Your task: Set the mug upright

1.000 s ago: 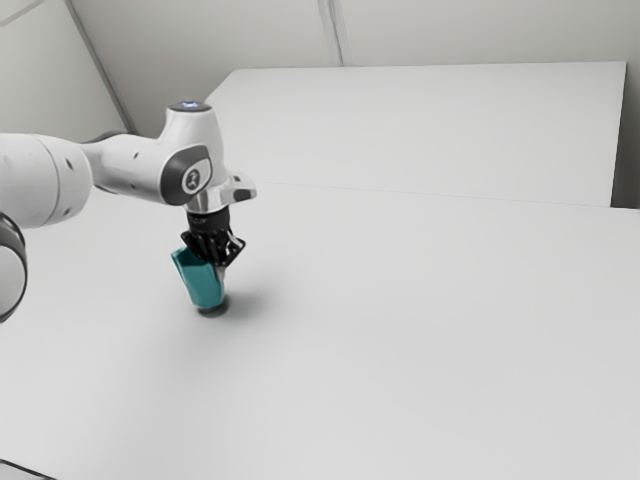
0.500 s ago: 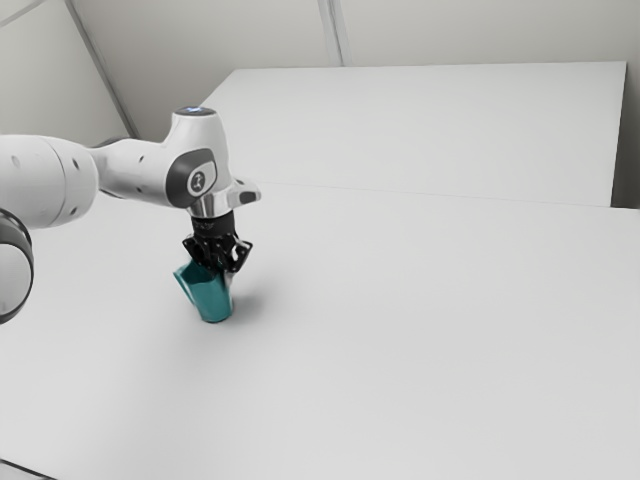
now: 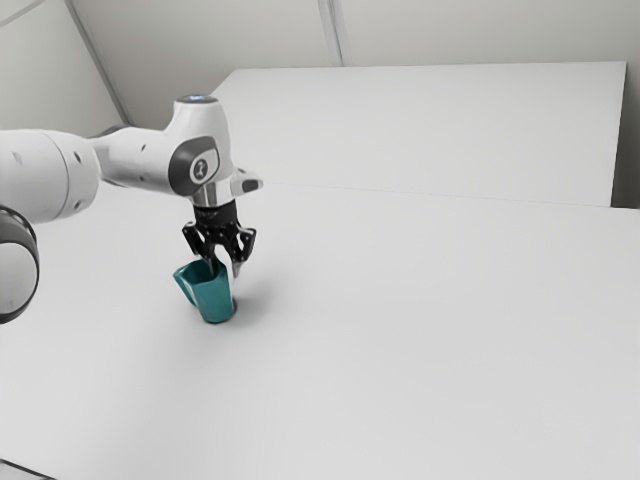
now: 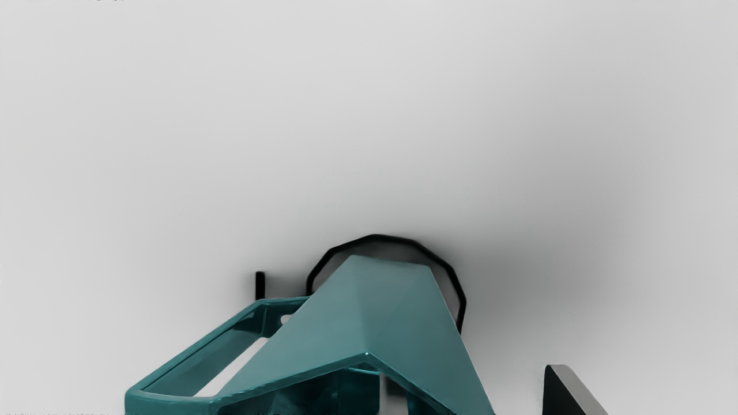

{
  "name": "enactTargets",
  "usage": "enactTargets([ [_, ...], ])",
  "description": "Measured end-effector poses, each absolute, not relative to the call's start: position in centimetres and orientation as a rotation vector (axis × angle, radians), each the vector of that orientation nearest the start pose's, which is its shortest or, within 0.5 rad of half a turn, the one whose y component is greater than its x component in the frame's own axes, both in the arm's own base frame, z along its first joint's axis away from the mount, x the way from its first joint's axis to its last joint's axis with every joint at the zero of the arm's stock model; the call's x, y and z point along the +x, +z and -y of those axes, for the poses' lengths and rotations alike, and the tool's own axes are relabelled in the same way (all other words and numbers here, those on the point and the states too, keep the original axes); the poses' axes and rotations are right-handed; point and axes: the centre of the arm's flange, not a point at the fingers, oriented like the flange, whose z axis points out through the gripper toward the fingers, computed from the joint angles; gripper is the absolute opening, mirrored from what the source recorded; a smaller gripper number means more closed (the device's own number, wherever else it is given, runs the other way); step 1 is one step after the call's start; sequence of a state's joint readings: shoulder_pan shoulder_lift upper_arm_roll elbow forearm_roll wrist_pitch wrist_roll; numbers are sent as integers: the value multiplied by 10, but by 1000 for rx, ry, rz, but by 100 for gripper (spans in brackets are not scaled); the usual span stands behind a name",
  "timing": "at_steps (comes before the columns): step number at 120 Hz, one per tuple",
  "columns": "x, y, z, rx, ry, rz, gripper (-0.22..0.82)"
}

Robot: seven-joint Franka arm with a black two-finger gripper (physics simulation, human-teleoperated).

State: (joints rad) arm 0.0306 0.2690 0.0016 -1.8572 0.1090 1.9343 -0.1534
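My gripper (image 3: 225, 271) is above the teal mug (image 3: 212, 297), its fingers spread apart, one reaching into the mouth and the other outside the wall. The mug stands on its base, opening up, with its handle toward the exterior view's left. In the wrist view the mug (image 4: 369, 311) shows its outer wall, rim and handle. The gripper (image 4: 478, 392) straddles the wall there, with a visible gap between the outer finger and the mug. Part of the mug's inside is hidden.
The mug rests on a wide white table (image 3: 420, 340). A pale raised panel or surface (image 3: 420, 130) lies beyond it at the back. A dark thin edge (image 3: 25, 470) crosses the exterior view's lower left corner.
The mug, tilted and slightly higher a second ago, has come down onto its base. Since then my gripper has opened around its wall and risen slightly.
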Motion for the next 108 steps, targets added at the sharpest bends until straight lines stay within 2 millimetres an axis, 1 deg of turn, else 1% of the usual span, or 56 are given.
enactTargets([
  [17,602,370,-24,-3012,270,213,18],
  [33,605,382,-22,-3012,252,220,19],
  [37,605,387,-22,-3013,241,222,20],
  [57,600,420,-23,-3018,173,235,28],
  [81,590,463,-24,-3024,82,246,46],
  [96,580,498,-25,-3035,-3,234,52],
  [108,572,524,-30,-3050,-65,206,55],
])
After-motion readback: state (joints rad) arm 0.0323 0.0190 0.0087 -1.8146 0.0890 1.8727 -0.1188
